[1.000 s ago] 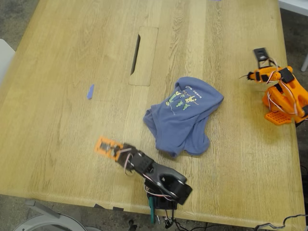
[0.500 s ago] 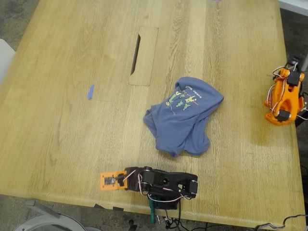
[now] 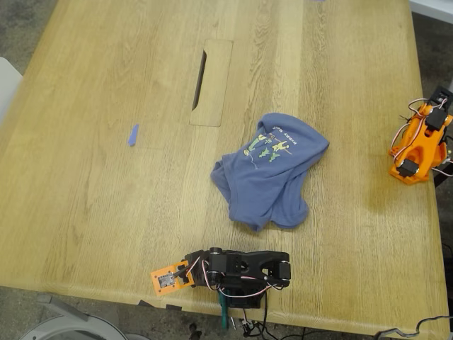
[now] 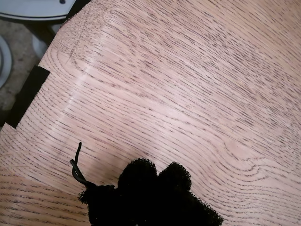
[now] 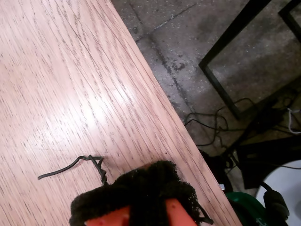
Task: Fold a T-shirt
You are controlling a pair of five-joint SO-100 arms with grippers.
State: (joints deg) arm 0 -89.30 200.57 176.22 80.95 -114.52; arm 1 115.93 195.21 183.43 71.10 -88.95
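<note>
The slate-blue T-shirt (image 3: 269, 173) lies crumpled in a heap right of the table's middle in the exterior view, with its green-yellow print facing up. It shows in neither wrist view. My first gripper (image 3: 168, 281) (image 4: 155, 181), orange on the black arm, lies low at the table's near edge, well apart from the shirt. Its black foam pads (image 4: 136, 176) are together with nothing between them. My second gripper (image 3: 437, 99) (image 5: 141, 188) is on the folded orange arm at the exterior view's right edge, over the table's rim. It looks shut and empty.
A tiny blue strip (image 3: 132, 134) lies at the exterior view's left. A long cutout panel (image 3: 211, 81) sits in the wooden table (image 3: 106, 212) behind the shirt. A white chair base (image 4: 37, 7) stands past the near corner. Cables and a black frame (image 5: 235, 28) are on the floor.
The black arm has folded down and swung my first gripper back to the table's near edge. The orange arm has pulled back and folded up at the right edge. The shirt has not moved.
</note>
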